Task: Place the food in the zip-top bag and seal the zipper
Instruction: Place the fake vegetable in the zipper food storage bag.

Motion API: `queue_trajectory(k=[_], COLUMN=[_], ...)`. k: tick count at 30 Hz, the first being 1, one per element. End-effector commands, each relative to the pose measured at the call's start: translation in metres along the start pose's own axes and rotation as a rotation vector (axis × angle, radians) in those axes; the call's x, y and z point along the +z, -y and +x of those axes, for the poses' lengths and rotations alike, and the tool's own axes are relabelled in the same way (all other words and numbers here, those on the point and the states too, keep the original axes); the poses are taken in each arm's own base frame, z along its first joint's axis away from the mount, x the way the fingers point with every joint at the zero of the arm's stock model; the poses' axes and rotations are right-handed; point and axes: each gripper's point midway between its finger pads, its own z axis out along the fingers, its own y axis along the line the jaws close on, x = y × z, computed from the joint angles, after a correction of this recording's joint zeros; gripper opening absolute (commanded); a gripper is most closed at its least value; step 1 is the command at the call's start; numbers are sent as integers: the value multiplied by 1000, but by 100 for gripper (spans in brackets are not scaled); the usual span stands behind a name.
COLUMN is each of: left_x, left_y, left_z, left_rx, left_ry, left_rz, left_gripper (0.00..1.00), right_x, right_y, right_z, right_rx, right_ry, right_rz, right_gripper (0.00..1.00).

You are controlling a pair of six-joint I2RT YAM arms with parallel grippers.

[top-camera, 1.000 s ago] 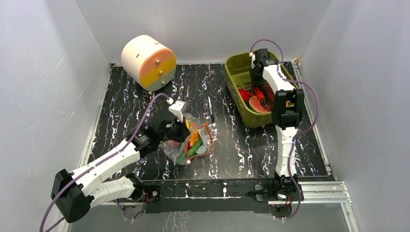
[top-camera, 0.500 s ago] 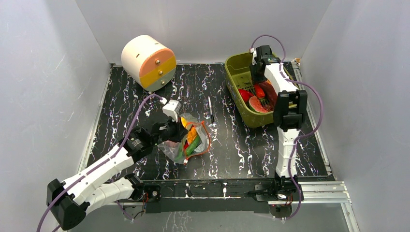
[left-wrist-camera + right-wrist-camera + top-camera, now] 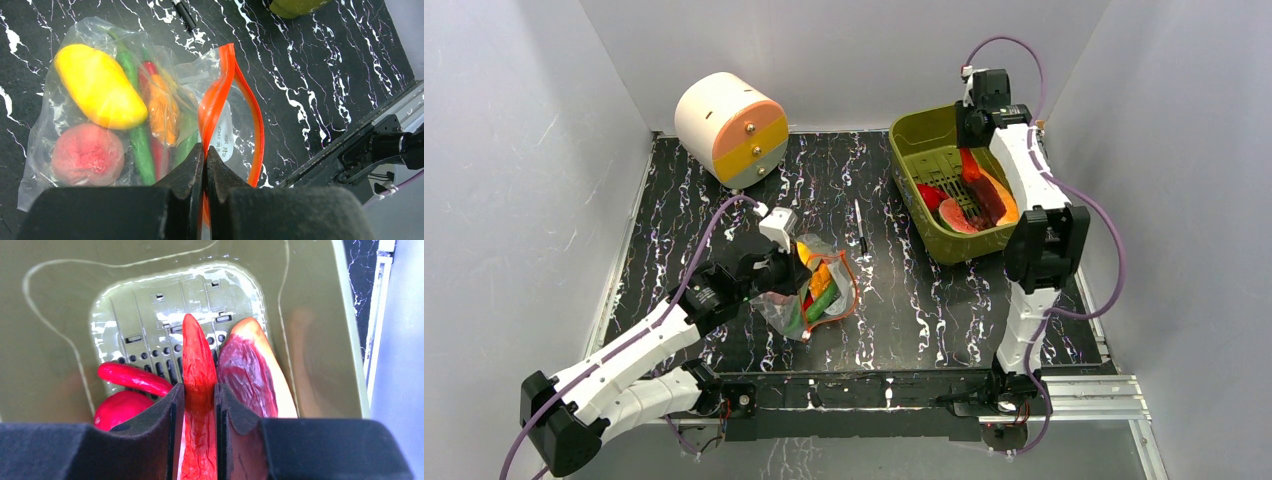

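Observation:
The clear zip-top bag (image 3: pixel 822 292) lies mid-table with its mouth open. In the left wrist view the bag (image 3: pixel 70 115) holds a yellow piece (image 3: pixel 97 85), a pink peach (image 3: pixel 87 152), a green pepper (image 3: pixel 140 145), an orange piece (image 3: pixel 162 107) and a red chili (image 3: pixel 157 155). My left gripper (image 3: pixel 205 152) is shut on one side of the orange-red zipper (image 3: pixel 220 95); it also shows from above (image 3: pixel 794 263). My right gripper (image 3: pixel 200 390) is shut on a long red chili piece (image 3: pixel 197 350) and holds it above the olive-green tub (image 3: pixel 916 135).
The tub (image 3: pixel 310 315) still holds a curved red chili (image 3: pixel 132 377), a round red piece (image 3: pixel 122 407) and a dark red slice (image 3: pixel 250 370). A black pen (image 3: pixel 861 227) lies between bag and tub. A cream drum (image 3: pixel 729 127) stands at the back left.
My right gripper has risen out of the tub toward the back wall with the long red piece in it. My left gripper drew back slightly with the bag's edge, then held still.

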Motion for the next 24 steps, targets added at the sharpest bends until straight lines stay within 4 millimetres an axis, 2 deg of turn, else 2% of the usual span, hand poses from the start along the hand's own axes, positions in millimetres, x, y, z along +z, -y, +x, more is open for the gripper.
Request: queue_trajectory(k=[1,6,10,13,17,20,24], left_x=[-10,-13,-18,-25,-31,-32,-35], left_y=[11,18,15,13,20,25,28], left_z=[-19,-25,-33,-43,-52,-54,-56], left_rx=[-26,-65,-37,-2,-3,-19,-42], left_ry=[45,62,57,73,91,82,83], left_rz=[29,53,18,-4,23,39,46], left_gripper=[0,0,0,0,0,0,0], right_x=[-50,-89,-132,-156,-187,-199,-221], right_y=[-4,-20,-44,-64,-95,-117,-156], right_z=[-39,-46,-49,-48,-36,-25,-8], right_rx=[65,78,72,61,27,-32,-174], right_ry=[151,217,280,334,385,389,433], right_rz=[-35,-115,-229,-317,-485,-557,-681], right_gripper=[8,9,10,10,11,11,11])
